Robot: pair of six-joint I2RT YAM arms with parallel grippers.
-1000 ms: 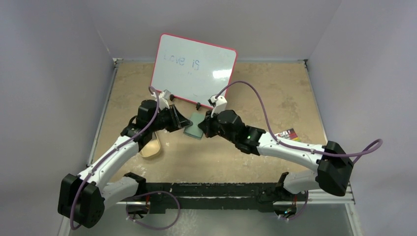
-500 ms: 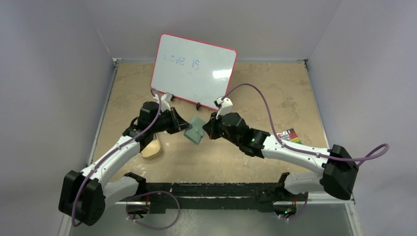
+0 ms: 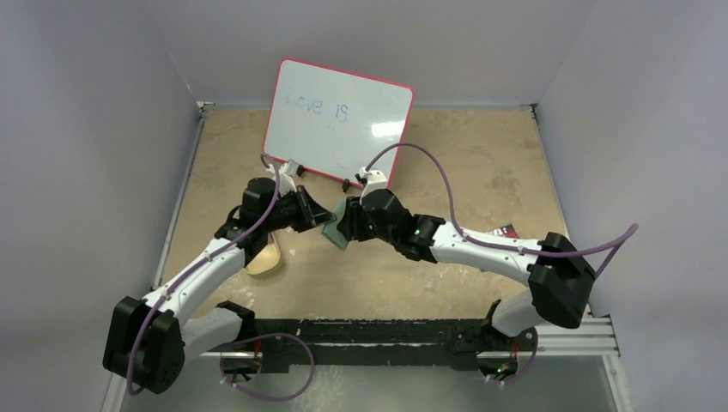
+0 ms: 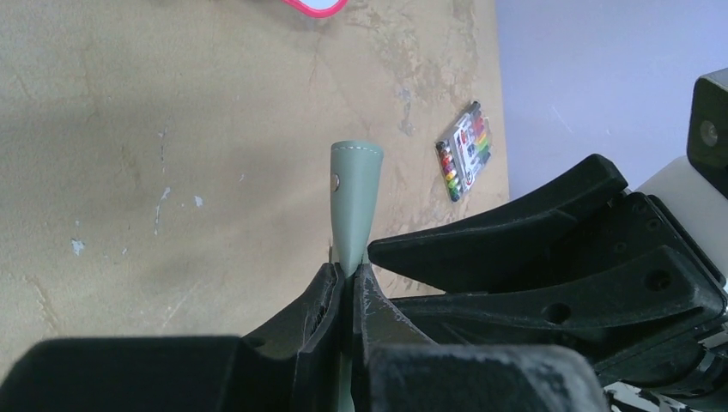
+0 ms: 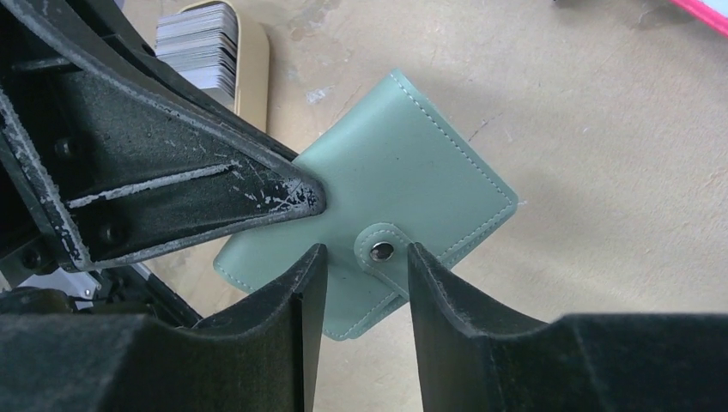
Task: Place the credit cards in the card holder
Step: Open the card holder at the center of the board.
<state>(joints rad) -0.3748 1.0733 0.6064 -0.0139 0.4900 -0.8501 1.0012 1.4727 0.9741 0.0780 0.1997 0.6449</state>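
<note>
The card holder (image 3: pixel 334 232) is a sage-green folded wallet with a round snap, held above the table between the two arms. My left gripper (image 3: pixel 321 225) is shut on one edge of it; the left wrist view shows the card holder (image 4: pixel 354 189) edge-on, sticking out past my left gripper (image 4: pixel 350 271). My right gripper (image 5: pixel 367 254) is open, and its fingertips stand on either side of the snap tab of the card holder (image 5: pixel 403 163). The left gripper's fingers (image 5: pixel 215 197) pinch the holder's left corner. The credit cards are in the tan tray.
A pink-rimmed whiteboard (image 3: pixel 339 120) leans at the back. A tan tray (image 3: pixel 264 255) holding the credit cards lies left of the holder, under the left arm. A small colourful pack (image 4: pixel 464 151) lies at the right, partly hidden behind the right arm.
My right gripper has opened and now straddles the snap tab of the card holder, its arm shifting left. My left gripper closed on the holder and keeps it lifted.
</note>
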